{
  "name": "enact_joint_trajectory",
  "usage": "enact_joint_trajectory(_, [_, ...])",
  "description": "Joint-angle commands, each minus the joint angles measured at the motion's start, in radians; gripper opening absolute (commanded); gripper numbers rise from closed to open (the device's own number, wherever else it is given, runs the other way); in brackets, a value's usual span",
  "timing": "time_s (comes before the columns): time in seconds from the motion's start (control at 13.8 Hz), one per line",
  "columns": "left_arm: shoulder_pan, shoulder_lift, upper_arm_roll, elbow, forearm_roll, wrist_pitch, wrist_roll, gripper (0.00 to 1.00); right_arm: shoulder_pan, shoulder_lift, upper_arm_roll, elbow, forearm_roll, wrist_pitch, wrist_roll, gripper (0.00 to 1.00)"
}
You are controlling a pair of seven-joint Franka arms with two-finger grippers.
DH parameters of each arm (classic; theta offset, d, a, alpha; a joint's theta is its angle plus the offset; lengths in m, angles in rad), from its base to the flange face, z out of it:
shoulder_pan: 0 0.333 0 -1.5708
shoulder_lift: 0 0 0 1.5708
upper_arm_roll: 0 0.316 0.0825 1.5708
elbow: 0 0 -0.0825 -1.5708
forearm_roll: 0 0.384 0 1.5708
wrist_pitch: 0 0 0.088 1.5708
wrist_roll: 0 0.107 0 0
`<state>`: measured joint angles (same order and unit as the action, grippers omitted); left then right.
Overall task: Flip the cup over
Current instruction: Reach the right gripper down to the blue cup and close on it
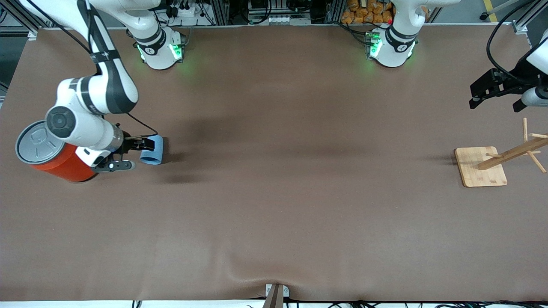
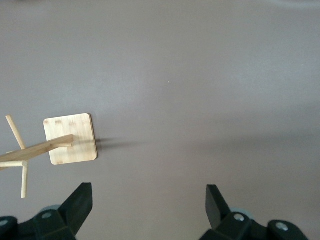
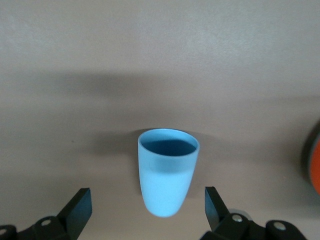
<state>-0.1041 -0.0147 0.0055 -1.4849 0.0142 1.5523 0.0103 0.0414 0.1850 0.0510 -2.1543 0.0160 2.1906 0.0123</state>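
The small light-blue cup (image 1: 152, 150) is on the brown table beside the orange can, at the right arm's end. It seems to lie on its side. In the right wrist view the cup (image 3: 167, 175) shows its dark-blue mouth turned away from the gripper and its rounded base toward it. My right gripper (image 1: 136, 154) is open, and its fingers (image 3: 80, 202) hover wide apart above the cup without touching it. My left gripper (image 1: 473, 96) is open and empty, and waits in the air at the left arm's end (image 2: 149, 192).
A large orange can (image 1: 64, 164) with a grey lid stands right beside the right wrist; its edge shows in the right wrist view (image 3: 315, 167). A wooden peg rack on a square base (image 1: 479, 171) stands below the left gripper (image 2: 70, 137).
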Motion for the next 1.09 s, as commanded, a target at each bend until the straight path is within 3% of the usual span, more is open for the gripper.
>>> enact_joint_trajectory(0.0, [0.004, 0.015, -0.004, 0.012, 0.003, 0.023, 0.013, 1.0, 0.011, -0.032, -0.002, -0.101, 0.005, 0.109, 0.005, 1.0])
enact_joint_trajectory(0.36, [0.023, 0.031, 0.001, 0.014, 0.001, 0.035, 0.025, 1.0, -0.001, 0.01, -0.003, -0.194, 0.005, 0.234, -0.005, 1.0])
enact_joint_trajectory(0.73, [0.018, 0.074, -0.001, 0.011, 0.003, 0.097, 0.025, 1.0, -0.071, 0.102, -0.002, -0.2, 0.005, 0.322, -0.084, 1.0])
enact_joint_trajectory(0.8, [0.015, 0.088, -0.002, 0.011, 0.003, 0.109, 0.025, 1.0, -0.069, 0.108, -0.002, -0.2, 0.005, 0.336, -0.084, 0.94])
enact_joint_trajectory(0.94, [0.004, 0.123, -0.004, 0.014, 0.004, 0.152, 0.025, 1.0, -0.051, 0.114, 0.0, -0.197, 0.005, 0.325, -0.084, 0.27])
enact_joint_trajectory(1.02, [0.0, 0.145, -0.009, 0.014, 0.004, 0.175, 0.025, 1.0, -0.037, 0.113, 0.001, -0.191, 0.005, 0.324, -0.078, 0.08])
